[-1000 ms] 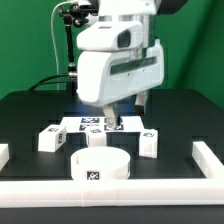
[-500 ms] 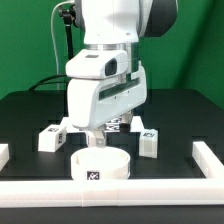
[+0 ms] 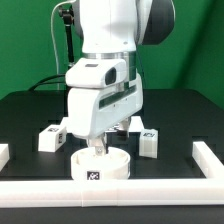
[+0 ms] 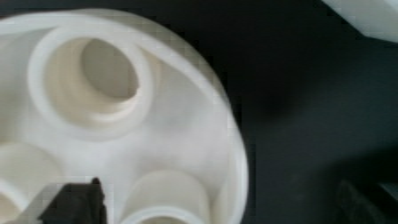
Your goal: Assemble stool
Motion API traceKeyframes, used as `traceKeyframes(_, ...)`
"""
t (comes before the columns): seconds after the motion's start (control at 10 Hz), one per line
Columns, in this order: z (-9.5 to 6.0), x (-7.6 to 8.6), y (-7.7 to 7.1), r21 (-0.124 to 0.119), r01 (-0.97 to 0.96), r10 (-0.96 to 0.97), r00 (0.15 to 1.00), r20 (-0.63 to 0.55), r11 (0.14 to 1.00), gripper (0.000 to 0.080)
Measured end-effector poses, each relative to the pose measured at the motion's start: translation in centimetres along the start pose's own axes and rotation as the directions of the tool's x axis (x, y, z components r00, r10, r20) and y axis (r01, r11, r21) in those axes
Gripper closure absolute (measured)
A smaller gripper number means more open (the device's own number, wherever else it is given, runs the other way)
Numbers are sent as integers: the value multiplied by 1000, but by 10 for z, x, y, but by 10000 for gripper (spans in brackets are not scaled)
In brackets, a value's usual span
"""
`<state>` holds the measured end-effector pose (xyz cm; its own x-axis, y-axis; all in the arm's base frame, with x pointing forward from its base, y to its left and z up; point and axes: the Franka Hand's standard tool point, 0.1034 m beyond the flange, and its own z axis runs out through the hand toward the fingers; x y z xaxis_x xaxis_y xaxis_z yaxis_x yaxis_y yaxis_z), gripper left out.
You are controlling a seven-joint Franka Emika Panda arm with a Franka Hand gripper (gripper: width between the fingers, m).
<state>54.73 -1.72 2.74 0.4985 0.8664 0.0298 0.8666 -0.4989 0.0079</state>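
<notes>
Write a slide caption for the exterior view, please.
Open gripper at the round seat, legs beside it on the black table.

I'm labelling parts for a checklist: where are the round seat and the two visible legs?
seat [image 3: 112,170]: exterior view, front wall.
leg on the exterior view's left [image 3: 50,140]: front face.
leg on the exterior view's right [image 3: 150,143]: front face.

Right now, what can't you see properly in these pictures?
1. Exterior view: the arm hides the table behind it; only one leg and another leg show.
2. Exterior view: too small to tell whether the end effector touches the seat.
3. Wrist view: the seat is blurred and cut off by the edges.
</notes>
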Motion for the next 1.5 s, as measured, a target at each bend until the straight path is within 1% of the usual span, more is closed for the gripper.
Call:
traceKeyframes(0.2,6,-3,-2,7,5,-5,1000,3,1000,150)
traceKeyframes(0.4,15,-9,-5,23,-3,3,1000,9,1000,150)
traceKeyframes(0.6,17,-10,-6,25,-3,3,1000,9,1000,150)
traceKeyframes(0.7,17,-10,-6,25,-3,3,1000,10,1000,240)
traceKeyframes(0.8,17,-10,-6,25,-3,3,1000,10,1000,423)
traceKeyframes(0.9,17,-10,-6,25,-3,3,1000,10,1000,559)
traceKeyframes(1.0,17,-10,-6,25,-3,3,1000,10,1000,559)
traceKeyframes(1.1,17,-10,-6,25,-3,3,1000,10,1000,728)
traceKeyframes(1.2,17,-10,-6,24,-3,3,1000,9,1000,770)
traceKeyframes(1.5,17,-10,-6,24,-3,3,1000,9,1000,770)
